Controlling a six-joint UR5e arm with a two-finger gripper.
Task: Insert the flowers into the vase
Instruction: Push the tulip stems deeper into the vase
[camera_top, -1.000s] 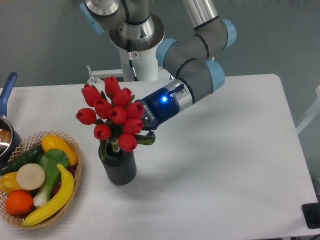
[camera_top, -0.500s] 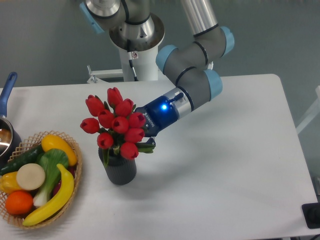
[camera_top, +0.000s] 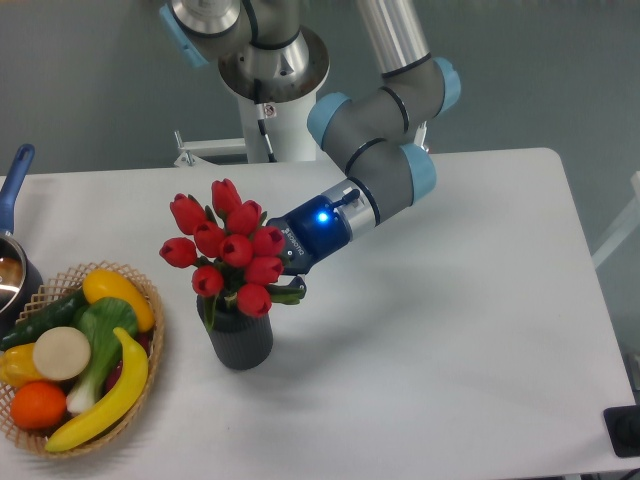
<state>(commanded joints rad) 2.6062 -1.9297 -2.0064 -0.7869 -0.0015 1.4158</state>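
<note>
The red tulip flowers (camera_top: 235, 250) stand with their green stems down in the dark grey ribbed vase (camera_top: 240, 342), at the left middle of the white table. The buds spread wider than the vase mouth. My gripper (camera_top: 278, 285) reaches in from the right, just behind and beside the bunch, above the vase rim. Its fingers are mostly hidden by the buds and leaves; one dark tip shows by a leaf at the right of the bunch. It appears shut on the stems.
A wicker basket (camera_top: 155, 318) of toy fruit and vegetables sits at the front left, close to the vase. A pot with a blue handle (camera_top: 14, 182) is at the left edge. The robot base (camera_top: 270, 110) stands at the back. A dark object (camera_top: 624, 430) is at the front right corner.
The bunch has come down and a little to the right with the gripper, so its stems sit deeper in the vase. The arm's elbow has shifted slightly left.
</note>
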